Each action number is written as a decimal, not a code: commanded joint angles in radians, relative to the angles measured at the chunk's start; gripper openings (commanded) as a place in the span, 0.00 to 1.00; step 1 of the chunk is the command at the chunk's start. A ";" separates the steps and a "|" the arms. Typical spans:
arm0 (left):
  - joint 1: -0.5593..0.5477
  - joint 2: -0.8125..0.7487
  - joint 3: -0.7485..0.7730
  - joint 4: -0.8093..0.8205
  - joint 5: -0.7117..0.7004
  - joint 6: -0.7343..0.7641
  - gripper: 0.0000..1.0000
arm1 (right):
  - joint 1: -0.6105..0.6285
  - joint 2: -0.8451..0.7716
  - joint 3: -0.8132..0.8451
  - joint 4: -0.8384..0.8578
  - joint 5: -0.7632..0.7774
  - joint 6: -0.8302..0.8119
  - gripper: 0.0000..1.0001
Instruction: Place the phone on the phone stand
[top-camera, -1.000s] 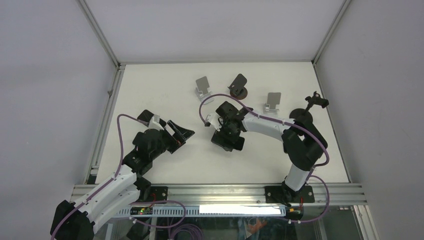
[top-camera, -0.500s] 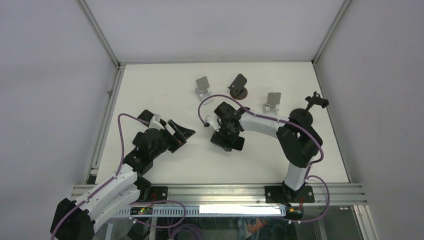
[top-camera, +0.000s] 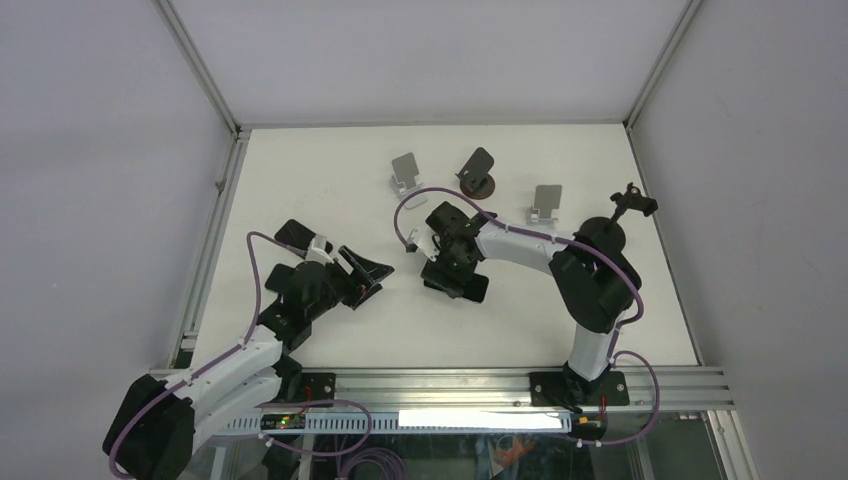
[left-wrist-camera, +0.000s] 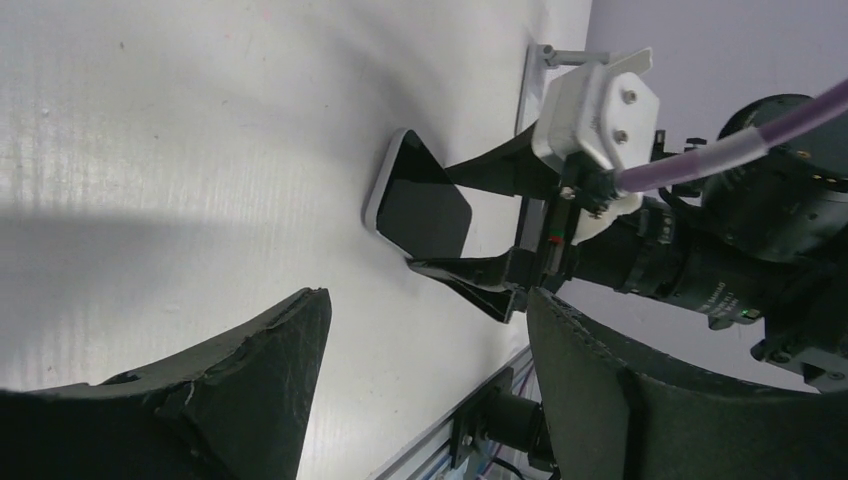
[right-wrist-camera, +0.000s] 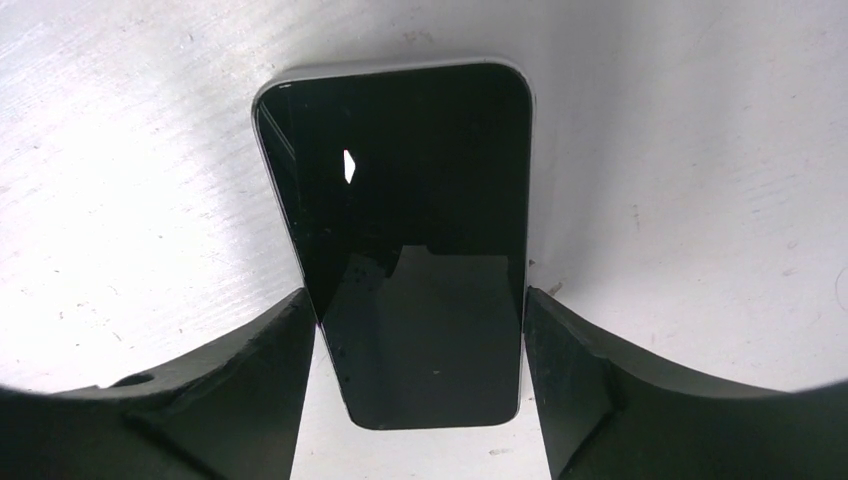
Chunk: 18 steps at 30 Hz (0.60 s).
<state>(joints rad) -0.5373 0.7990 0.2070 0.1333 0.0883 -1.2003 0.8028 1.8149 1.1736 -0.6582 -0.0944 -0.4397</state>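
Right, the phone (right-wrist-camera: 420, 240) lies flat, screen up, about the middle of the table (top-camera: 330, 190). It sits directly under the right gripper (right-wrist-camera: 420, 300), long axis running straight out between its fingers (right-wrist-camera: 250, 380), which look clamped on both long edges. The left gripper (left-wrist-camera: 428, 300) is farther off, jaws apart, empty. Glossy black glass, silver rim, rounded corners. Table is matte white. Silver stand (top-camera: 546, 201) and dark stand (top-camera: 478, 172) sit toward the far edge.

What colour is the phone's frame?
Silver frame, black screen on the phone; best in right wrist view.

overhead wide, both wrist close-ups share phone (right-wrist-camera: 400, 240)
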 joint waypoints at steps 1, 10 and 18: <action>-0.018 0.085 -0.030 0.193 0.019 -0.059 0.72 | -0.011 0.029 0.003 0.008 0.028 0.004 0.67; -0.106 0.483 0.012 0.542 0.024 -0.093 0.73 | -0.108 -0.041 0.010 -0.012 -0.201 0.068 0.41; -0.127 0.834 0.068 0.882 0.042 -0.169 0.73 | -0.175 -0.057 0.012 -0.015 -0.363 0.113 0.37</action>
<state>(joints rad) -0.6487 1.5341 0.2413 0.7971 0.1341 -1.3376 0.6487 1.8038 1.1763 -0.6601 -0.3370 -0.3695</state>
